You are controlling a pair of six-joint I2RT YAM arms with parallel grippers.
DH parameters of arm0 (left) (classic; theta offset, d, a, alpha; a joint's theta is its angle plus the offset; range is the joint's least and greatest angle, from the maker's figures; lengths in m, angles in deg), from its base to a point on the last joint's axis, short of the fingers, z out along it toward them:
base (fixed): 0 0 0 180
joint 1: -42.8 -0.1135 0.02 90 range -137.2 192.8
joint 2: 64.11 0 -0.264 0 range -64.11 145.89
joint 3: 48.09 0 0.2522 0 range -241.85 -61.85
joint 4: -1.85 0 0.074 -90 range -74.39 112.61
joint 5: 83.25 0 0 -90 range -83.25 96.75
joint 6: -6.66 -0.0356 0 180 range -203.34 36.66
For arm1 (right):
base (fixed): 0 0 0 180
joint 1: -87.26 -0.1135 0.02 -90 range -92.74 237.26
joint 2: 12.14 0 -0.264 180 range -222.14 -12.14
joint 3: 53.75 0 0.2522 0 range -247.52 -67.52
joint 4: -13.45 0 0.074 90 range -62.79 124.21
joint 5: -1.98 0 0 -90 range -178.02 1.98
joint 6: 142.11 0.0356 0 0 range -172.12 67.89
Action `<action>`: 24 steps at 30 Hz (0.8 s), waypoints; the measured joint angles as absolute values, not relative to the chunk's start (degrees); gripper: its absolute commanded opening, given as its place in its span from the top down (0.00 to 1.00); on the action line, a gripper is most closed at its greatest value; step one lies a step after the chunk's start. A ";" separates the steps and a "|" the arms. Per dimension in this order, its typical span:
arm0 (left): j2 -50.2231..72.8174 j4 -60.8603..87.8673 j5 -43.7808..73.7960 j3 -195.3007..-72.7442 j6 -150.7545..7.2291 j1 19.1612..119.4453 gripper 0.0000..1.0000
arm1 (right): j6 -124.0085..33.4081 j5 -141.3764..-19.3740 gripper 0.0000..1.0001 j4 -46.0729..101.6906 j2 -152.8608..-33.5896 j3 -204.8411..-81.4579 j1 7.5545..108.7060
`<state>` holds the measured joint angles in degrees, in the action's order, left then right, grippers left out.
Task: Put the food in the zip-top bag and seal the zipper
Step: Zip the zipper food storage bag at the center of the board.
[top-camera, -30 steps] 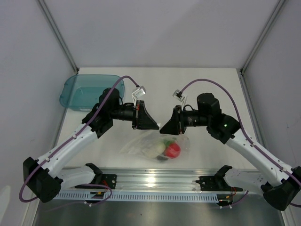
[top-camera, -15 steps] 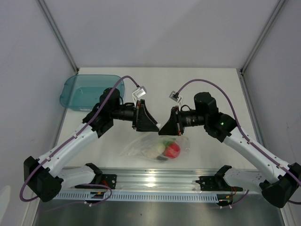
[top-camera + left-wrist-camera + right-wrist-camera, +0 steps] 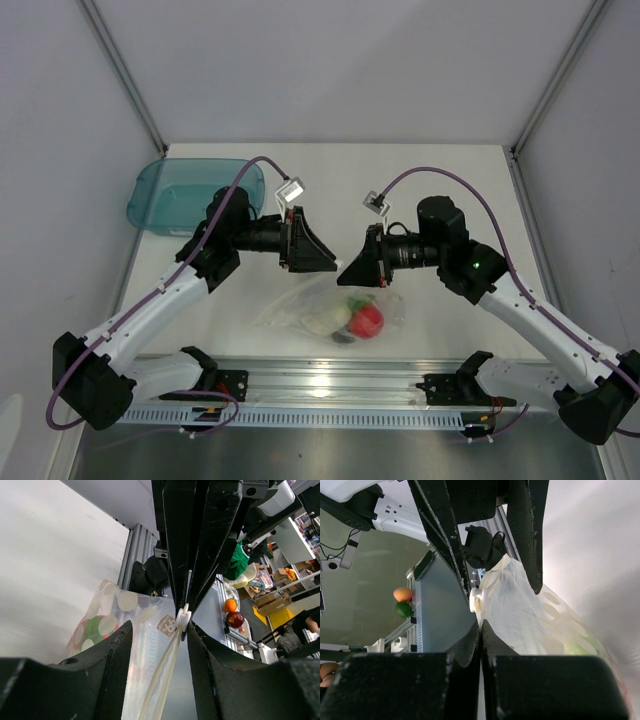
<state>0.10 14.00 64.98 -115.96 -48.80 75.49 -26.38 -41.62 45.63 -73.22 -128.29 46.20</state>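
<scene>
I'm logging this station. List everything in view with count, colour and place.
zip-top bag: one, clear, table centre, zipper edge raised between the arms
tomato: one, red, inside the bag
radish: one, white, inside the bag
dark piece: one, brown-black, inside the bag
tray: one, teal, far left corner
table: one, white
rail: one, silver, near edge
left arm: one, white and black, jaws open astride the zipper edge
right arm: one, white and black, jaws shut on the zipper
</scene>
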 measured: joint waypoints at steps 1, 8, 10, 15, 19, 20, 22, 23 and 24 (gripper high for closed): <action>0.10 13.67 65.01 -115.96 -48.69 75.49 0.51 | -26.23 -41.62 1.00 45.56 -73.22 -128.29 46.18; 0.10 11.82 65.12 -115.96 -47.25 75.49 0.61 | -25.70 -41.65 1.00 45.23 -74.08 -128.29 45.87; 0.07 11.64 65.27 -115.96 -47.18 75.49 0.62 | -25.59 -41.62 1.00 45.19 -74.32 -128.29 45.81; 0.07 11.68 65.47 -115.96 -47.20 75.49 0.69 | -25.50 -41.65 1.00 44.78 -74.51 -128.29 45.70; -0.06 11.73 65.49 -115.96 -47.20 75.49 0.80 | -25.18 -41.84 1.00 44.40 -74.51 -128.29 45.70; -0.14 11.79 65.49 -115.96 -47.16 75.49 0.83 | -25.15 -41.95 1.00 44.34 -74.51 -128.29 45.70; -0.28 11.90 65.51 -115.96 -47.31 75.49 0.94 | -25.11 -42.15 1.00 44.25 -74.51 -128.29 45.70; -0.36 11.92 65.51 -115.96 -47.22 75.49 0.97 | -25.04 -42.30 1.00 44.16 -74.51 -128.29 45.70; -0.41 11.90 65.57 -115.96 -47.27 75.49 1.00 | -24.89 -42.41 1.00 44.08 -74.51 -128.29 45.70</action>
<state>-0.41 11.90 65.57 -115.96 -47.27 75.49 -24.89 -42.41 44.08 -74.51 -128.29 45.70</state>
